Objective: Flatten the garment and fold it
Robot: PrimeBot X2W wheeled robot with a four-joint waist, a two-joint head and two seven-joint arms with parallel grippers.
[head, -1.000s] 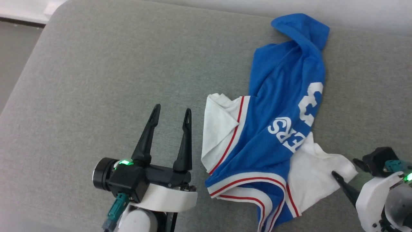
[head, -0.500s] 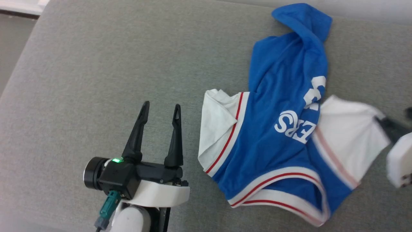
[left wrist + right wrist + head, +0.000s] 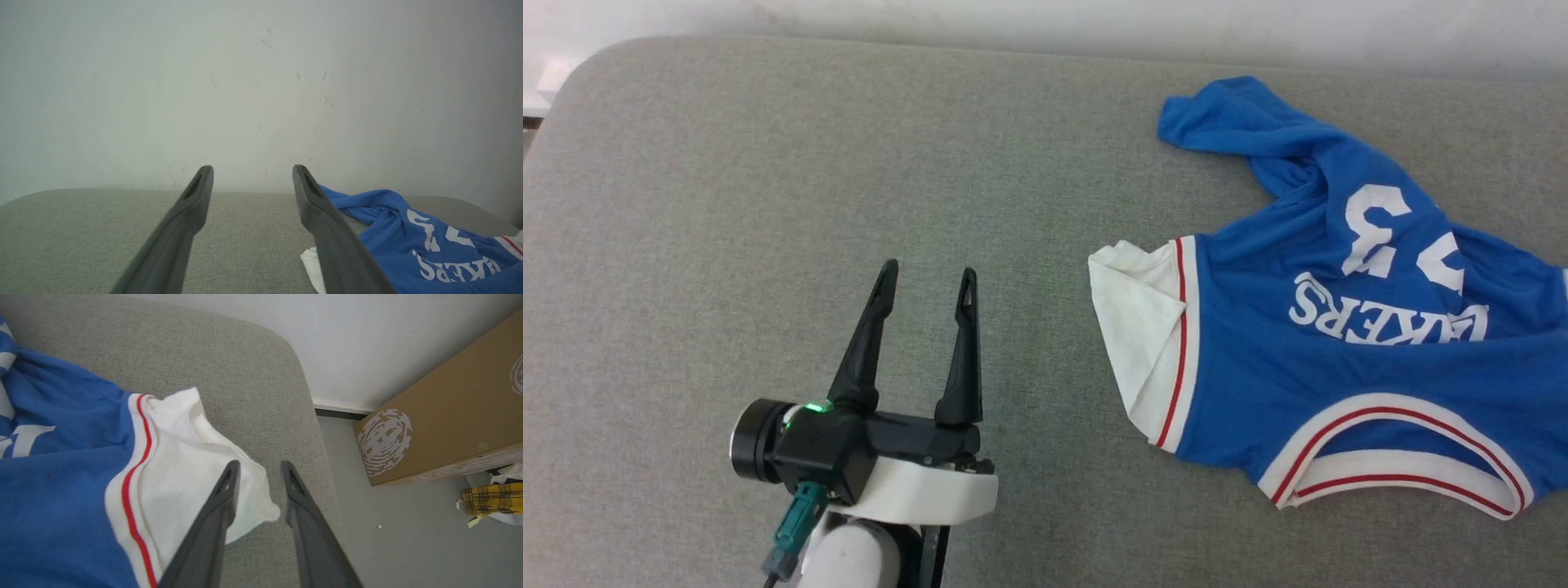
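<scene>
Jersey cloth is what I'm looking at: the garment [image 3: 1339, 359], bright blue and smooth, is lying rumpled on the right part of the grey woven cushion [image 3: 768, 204]. Its far end is twisting into a ropy bunch near the wall [image 3: 245, 81]. White lettering and a large number are reading upside down to me, partly buckling into folds. A white sleeve [image 3: 1139, 327] edged in red-and-white ribbing is creasing over itself, and the head view's edge is cutting off the shirt's right side. I'm seeing the left gripper [image 3: 929, 271] hovering over bare cushion, its tapered dark fingers spread wide and empty. The right gripper [image 3: 260, 464] is showing its fingers parted, with the other white sleeve [image 3: 184, 465] lying slack beneath them, unpinched.
</scene>
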